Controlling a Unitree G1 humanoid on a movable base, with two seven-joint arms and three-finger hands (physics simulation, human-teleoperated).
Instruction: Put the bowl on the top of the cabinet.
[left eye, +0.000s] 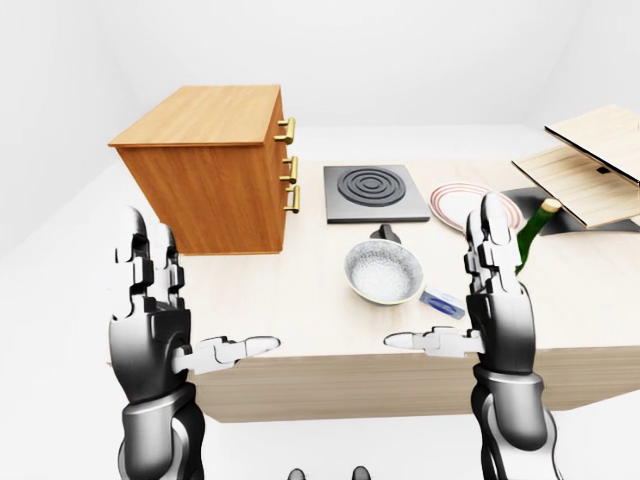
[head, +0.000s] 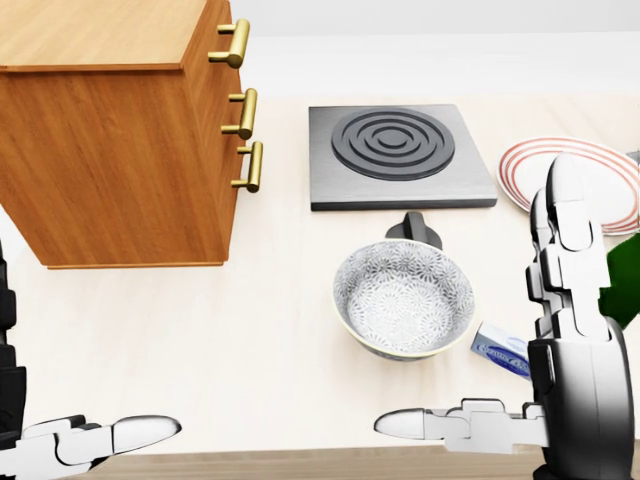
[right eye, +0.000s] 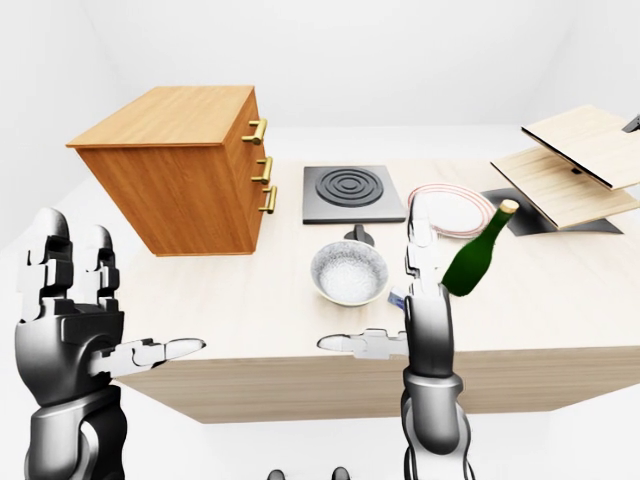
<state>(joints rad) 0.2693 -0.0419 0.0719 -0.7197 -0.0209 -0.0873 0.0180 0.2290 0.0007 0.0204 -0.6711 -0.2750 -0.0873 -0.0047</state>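
A patterned grey-white bowl (head: 405, 298) stands upright on the pale table, below the hob's black knob. The wooden cabinet (head: 110, 130), with three brass handles, stands at the table's left; its flat top (left eye: 205, 112) is bare. My left hand (left eye: 205, 285) is open, fingers up and thumb out, held off the table's near edge, far left of the bowl. My right hand (left eye: 441, 275) is open in the same pose, just right of the bowl and not touching it.
A grey hob plate (head: 400, 155) lies above the bowl, with a red-striped plate (head: 590, 170) to its right. A green bottle (right eye: 478, 250) stands beside my right hand. A small blue-white box (head: 503, 350) lies near the bowl. Wooden boards (left eye: 585, 170) sit far right.
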